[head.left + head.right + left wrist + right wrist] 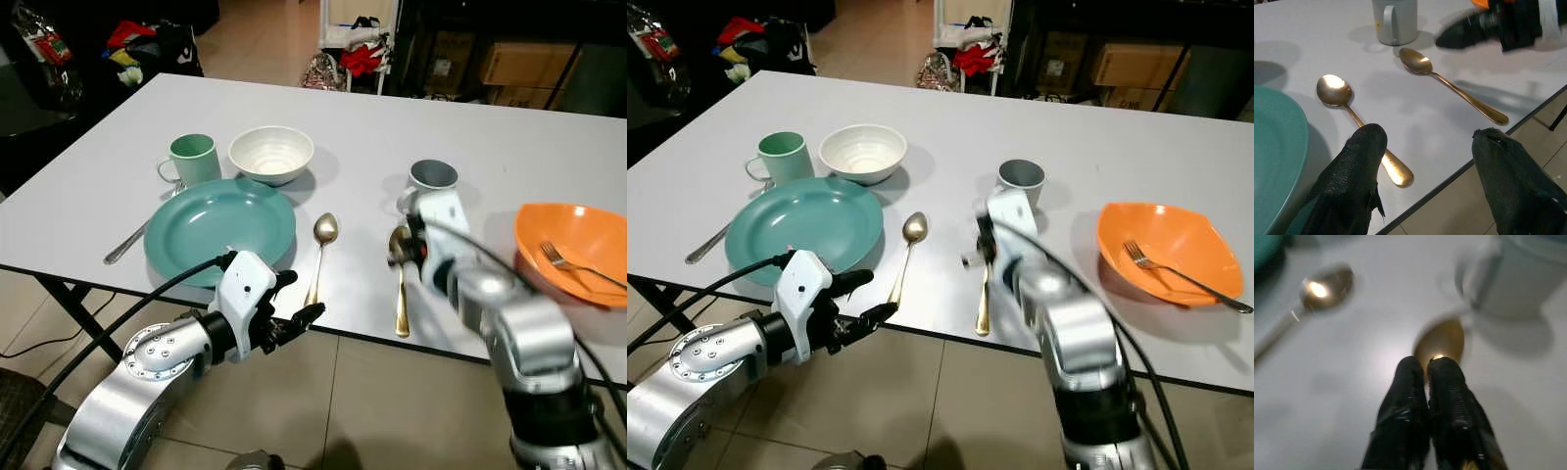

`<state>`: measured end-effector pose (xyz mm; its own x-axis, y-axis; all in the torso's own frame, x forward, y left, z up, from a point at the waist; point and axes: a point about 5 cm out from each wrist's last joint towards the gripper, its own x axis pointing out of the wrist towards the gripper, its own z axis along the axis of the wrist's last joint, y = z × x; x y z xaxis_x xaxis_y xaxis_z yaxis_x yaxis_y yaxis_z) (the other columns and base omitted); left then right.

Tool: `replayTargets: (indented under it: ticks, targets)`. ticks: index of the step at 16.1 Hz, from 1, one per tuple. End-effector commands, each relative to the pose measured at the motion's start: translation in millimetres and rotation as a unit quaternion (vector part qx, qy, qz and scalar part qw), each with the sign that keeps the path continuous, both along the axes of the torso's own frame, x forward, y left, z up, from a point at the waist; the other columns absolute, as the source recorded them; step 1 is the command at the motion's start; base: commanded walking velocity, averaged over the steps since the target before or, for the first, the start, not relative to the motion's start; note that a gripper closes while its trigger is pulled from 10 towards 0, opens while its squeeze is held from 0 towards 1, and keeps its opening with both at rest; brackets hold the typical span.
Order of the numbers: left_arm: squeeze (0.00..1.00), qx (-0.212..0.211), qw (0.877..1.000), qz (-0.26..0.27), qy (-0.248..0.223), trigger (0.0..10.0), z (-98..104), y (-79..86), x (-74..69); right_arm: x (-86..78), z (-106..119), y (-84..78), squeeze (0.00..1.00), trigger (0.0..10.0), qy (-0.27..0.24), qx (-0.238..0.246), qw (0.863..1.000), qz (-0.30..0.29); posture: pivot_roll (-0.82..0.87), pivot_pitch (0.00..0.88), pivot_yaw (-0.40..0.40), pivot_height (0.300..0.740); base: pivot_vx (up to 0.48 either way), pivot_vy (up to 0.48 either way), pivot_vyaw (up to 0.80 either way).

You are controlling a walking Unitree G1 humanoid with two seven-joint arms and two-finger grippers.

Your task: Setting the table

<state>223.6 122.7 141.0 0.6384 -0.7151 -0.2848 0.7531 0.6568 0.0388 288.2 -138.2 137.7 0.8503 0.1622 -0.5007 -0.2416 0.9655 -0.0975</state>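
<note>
**Right pincer closed over the right-hand spoon**

The right gripper (1427,369) has its fingers pressed together (nearly touching) over the gold spoon (400,284), just behind its bowl, near the grey mug (432,177). The spoon's handle runs toward the table edge. The left gripper (1425,147), spread wide, hovers at the other gold spoon's (319,255) handle, beside the teal plate (186,245).

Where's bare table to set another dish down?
Free: between the grey mug and orange bowl, and the far half beyond the white bowl. Crowded: the near edge, from teal plate past two spoons to the right gripper.
</note>
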Motion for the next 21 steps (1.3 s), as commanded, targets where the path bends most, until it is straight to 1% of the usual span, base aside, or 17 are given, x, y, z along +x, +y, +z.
replayTargets:
  ticks: [1,2,5,6,7,9,11,12,13,14,16,18,19,20,21]
  targets:
    - [0.00,0.002,1.000,-0.002,-0.001,10.0,0,0.3,1.6,-2.0,-2,-1.2,1.00,10.0,0.007,-0.001,1.000,-0.017,-0.06,0.005,0.044,0.740,0.000,0.000,0.00]
    - [0.00,0.004,1.000,-0.003,-0.001,10.0,0,0.5,1.4,-5.0,-8,-1.3,1.00,10.0,0.018,0.002,0.999,-0.038,-0.05,0.009,0.046,0.740,0.000,0.000,0.00]
    - [0.00,0.006,1.000,-0.004,0.000,10.0,0,2.3,1.4,-7.6,-13,1.6,1.00,10.0,0.022,-0.006,0.999,-0.049,-0.05,0.012,0.052,0.740,0.000,0.000,0.00]
    - [0.00,0.007,1.000,-0.005,0.000,10.0,0,2.5,1.5,-5.8,-13,1.4,1.00,10.0,0.017,-0.003,0.998,-0.057,-0.05,0.013,0.056,0.740,0.000,0.000,0.00]
    - [0.00,0.008,1.000,-0.009,0.000,10.0,1,2.2,1.6,0.4,-10,1.0,1.00,10.0,0.005,0.003,0.997,-0.076,-0.04,0.015,0.063,0.740,0.000,0.000,0.00]
    - [0.00,0.009,1.000,-0.012,0.000,10.0,2,3.2,1.3,4.9,-7,4.4,1.00,10.0,0.002,0.007,0.997,-0.078,-0.04,0.017,0.064,0.740,0.000,0.000,0.00]
    - [0.00,0.011,1.000,-0.011,0.000,10.0,3,4.5,1.7,5.4,-10,7.5,1.00,10.0,0.007,0.010,0.997,-0.074,-0.03,0.017,0.064,0.740,0.000,0.000,0.00]
    - [0.00,0.013,1.000,-0.010,-0.001,10.0,3,5.3,2.5,9.1,-17,8.4,1.00,10.0,0.015,0.000,0.997,-0.078,-0.03,0.017,0.065,0.740,0.000,0.000,0.00]
    - [0.00,0.015,1.000,-0.011,-0.003,10.0,3,5.3,3.4,13.7,-35,12.1,0.00,10.0,0.050,0.018,0.995,-0.082,-0.03,0.017,0.066,0.740,0.000,0.000,0.00]
    - [0.00,0.015,1.000,-0.011,-0.003,10.0,3,5.3,3.6,14.1,-40,13.2,0.00,10.0,0.061,0.026,0.994,-0.085,-0.03,0.017,0.064,0.740,0.000,0.000,0.00]
    - [0.00,0.016,1.000,-0.009,-0.005,10.0,4,5.7,3.8,14.1,-50,14.3,0.00,10.0,0.073,0.011,0.993,-0.090,-0.03,0.018,0.059,0.740,0.000,0.000,0.00]
    - [0.00,0.017,1.000,-0.008,-0.005,10.0,4,6.4,3.4,13.0,-58,16.6,0.00,10.0,0.087,0.022,0.992,-0.089,-0.02,0.018,0.057,0.740,0.000,0.000,0.00]
    - [0.00,0.017,1.000,-0.007,-0.005,10.0,4,6.8,3.2,13.7,-62,17.9,0.00,9.6,0.093,0.029,0.991,-0.088,-0.02,0.016,0.056,0.740,0.000,0.000,0.00]
    - [0.00,0.017,1.000,-0.007,-0.006,10.0,4,7.2,3.2,15.8,-65,19.7,0.00,1.8,0.097,0.037,0.991,-0.084,-0.02,0.016,0.055,0.740,0.000,0.000,0.00]
    - [0.00,0.017,1.000,-0.006,-0.006,10.0,4,7.4,3.0,16.0,-65,20.0,0.00,1.8,0.098,0.038,0.991,-0.084,-0.02,0.015,0.054,0.740,0.000,0.000,0.00]
